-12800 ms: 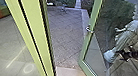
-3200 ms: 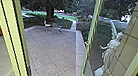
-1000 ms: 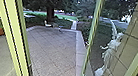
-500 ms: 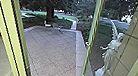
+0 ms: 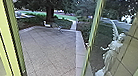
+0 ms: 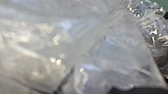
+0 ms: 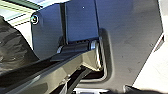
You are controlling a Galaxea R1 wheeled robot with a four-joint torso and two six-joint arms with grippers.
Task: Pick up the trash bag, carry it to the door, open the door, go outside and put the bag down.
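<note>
Translucent bag (image 6: 82,45), open glass door (image 5: 91,41), white statue (image 5: 111,52)

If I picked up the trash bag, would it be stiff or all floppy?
Probably floppy: the bag looks like thin, cloudy plastic, full of folds and creases, so it would likely sag and change shape as you lift it. It might be a bit slippery too, since its skin shines in bright spots. How heavy it is, I can't tell.

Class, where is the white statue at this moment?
The statue is on the right of the head view, seen in the glass of the door, just right of its pale green upright.
</note>
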